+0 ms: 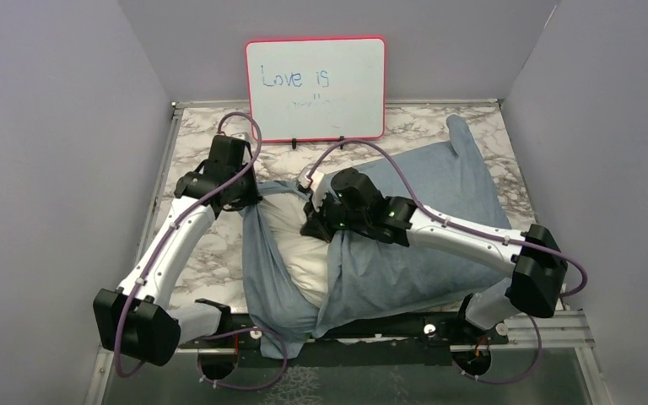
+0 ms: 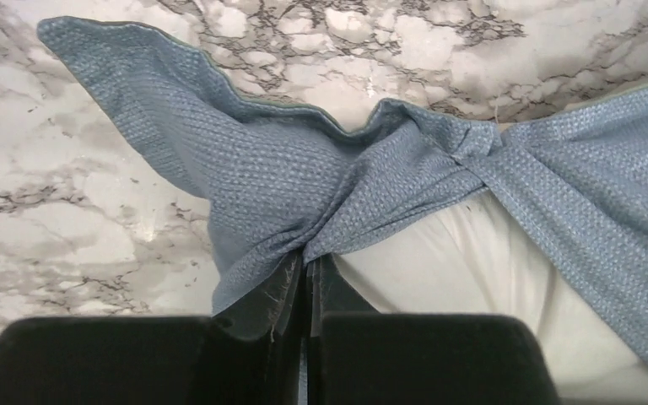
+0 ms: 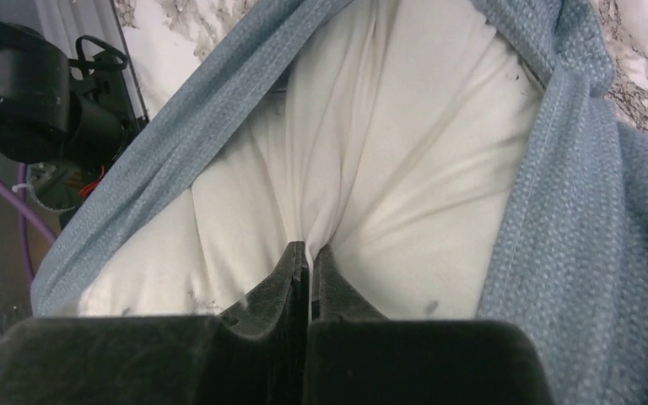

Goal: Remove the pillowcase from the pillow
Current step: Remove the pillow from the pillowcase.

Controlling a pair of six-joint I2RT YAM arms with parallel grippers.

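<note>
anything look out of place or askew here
Yes: the pillowcase is bunched and twisted, gaping open around the white pillow, and its lower fold spills over the table's near edge by the arm bases. That fits a half-done removal; nothing looks damaged.

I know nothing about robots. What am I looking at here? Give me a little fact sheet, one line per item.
setting: marble-patterned table, whiteboard reading "Love is" standing at the back
pillowcase: blue-grey, open at its left end, most of the pillow inside it
pillow: white, bare part showing through the opening
left gripper: shut, pinching the pillowcase's edge
right gripper: shut, pinching a fold of the pillow
job status: pillowcase not yet off
</note>
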